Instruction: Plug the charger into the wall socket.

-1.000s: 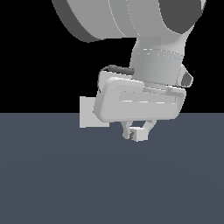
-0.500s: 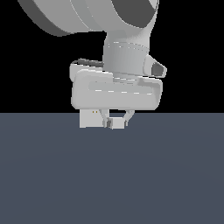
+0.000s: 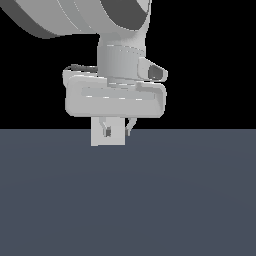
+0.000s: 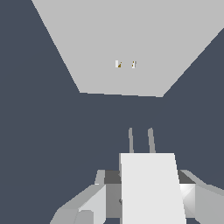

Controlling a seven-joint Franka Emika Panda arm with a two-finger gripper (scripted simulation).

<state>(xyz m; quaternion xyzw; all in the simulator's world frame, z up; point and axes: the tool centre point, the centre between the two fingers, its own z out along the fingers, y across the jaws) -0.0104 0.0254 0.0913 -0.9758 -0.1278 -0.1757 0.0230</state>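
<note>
Since a second ago the tool (image 3: 116, 131) has swung in front of the wall socket (image 4: 124, 48), apparently clamping the charger (image 4: 151, 188), whose prongs face the two holes, near but apart, so insertion remains.

I see the charger (image 4: 151, 188), a pale grey block, two thin prongs pointing at the socket (image 4: 127, 48) but still apart from it. Socket: flat grey-white square plate, upright, two tiny orange-brown holes near centre.
</note>
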